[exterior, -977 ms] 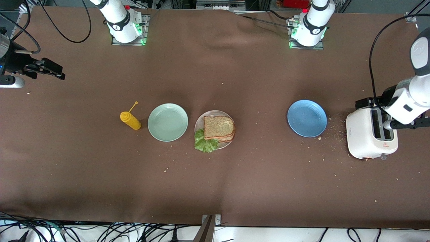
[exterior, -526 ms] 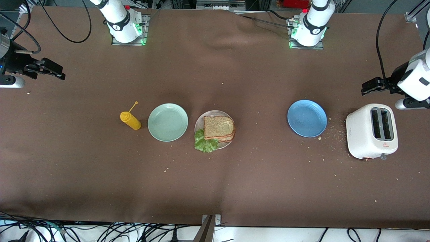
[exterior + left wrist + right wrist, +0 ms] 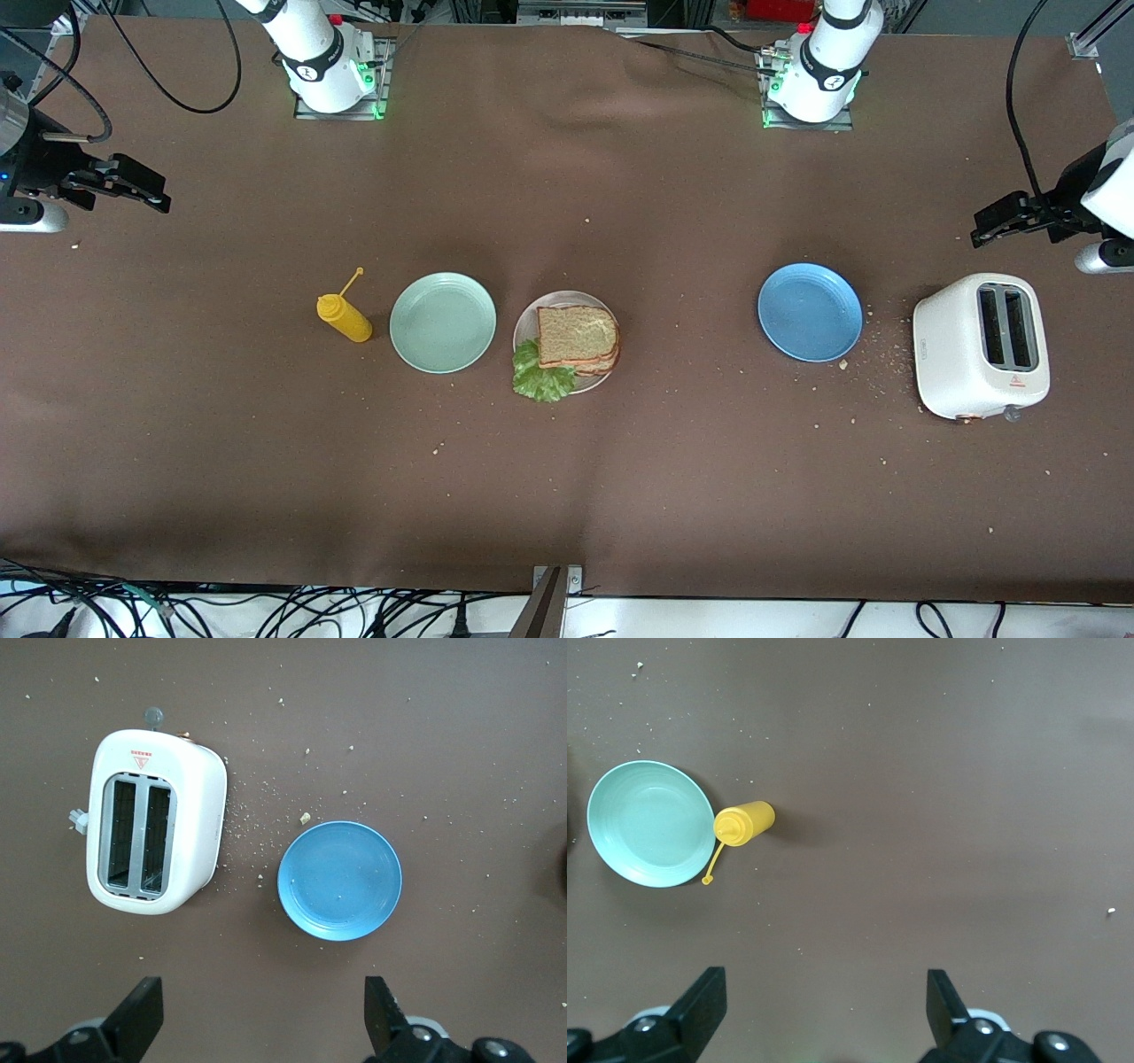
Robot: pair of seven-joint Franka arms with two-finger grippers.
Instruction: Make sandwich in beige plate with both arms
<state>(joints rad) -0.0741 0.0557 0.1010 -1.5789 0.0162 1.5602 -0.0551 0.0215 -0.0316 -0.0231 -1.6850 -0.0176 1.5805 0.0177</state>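
Left end effector (image 3: 257,1019) view lacks the front view's sandwich (image 3: 576,338).

Bare brown tablecloth (image 3: 567,177) between the arm bases and the row of things. Across mid-table, obstacles in line: yellow squeeze bottle (image 3: 345,319), mint-green round plate (image 3: 443,322), blue round plate (image 3: 810,312), white two-slot toaster (image 3: 982,346).

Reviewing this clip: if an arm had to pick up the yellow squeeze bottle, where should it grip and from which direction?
Probably across the round body of the yellow squeeze bottle, below the shoulder, coming straight down from above. It looks to stand upright beside the mint-green plate, so the body's curved flanks face the fingers. Avoid the thin nozzle and its tethered cap: too slender to hold.
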